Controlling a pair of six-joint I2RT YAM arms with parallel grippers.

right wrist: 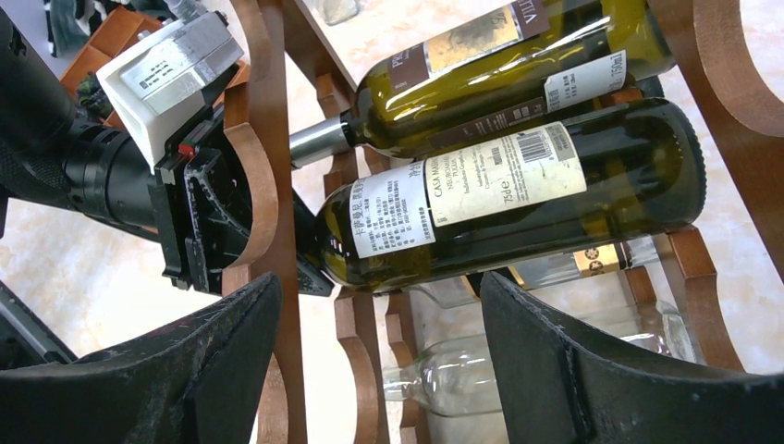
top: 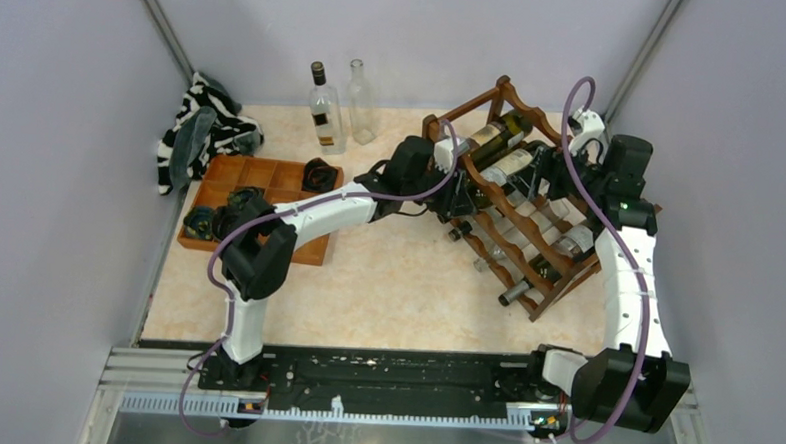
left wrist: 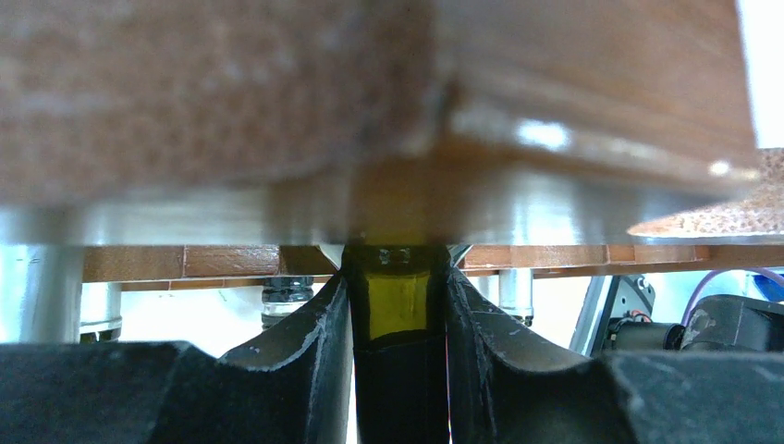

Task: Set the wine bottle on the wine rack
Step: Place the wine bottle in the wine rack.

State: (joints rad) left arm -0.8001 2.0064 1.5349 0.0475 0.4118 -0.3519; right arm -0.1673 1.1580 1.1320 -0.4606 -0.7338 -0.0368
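The wine rack [top: 552, 279] of dark reddish-brown wood stands at the right of the table. A dark green wine bottle [right wrist: 518, 199] with a white label lies in an upper tier, below another green bottle [right wrist: 481, 65]. My left gripper [top: 449, 169] is shut on this bottle's neck [left wrist: 398, 310] just under a rack rail [left wrist: 370, 120]. My right gripper [right wrist: 381, 296] hovers open over the rack [right wrist: 268, 120] beside the bottle's body, with nothing held between its fingers. The top view shows the held bottle [top: 508, 167] in the rack's upper left part.
Clear empty bottles [top: 543, 251] lie in the rack's lower tiers. Two upright bottles [top: 326, 109] stand at the back. An orange-brown compartment tray [top: 271, 177] with dark small items sits at the left. Behind the tray lies a striped cloth [top: 205, 129].
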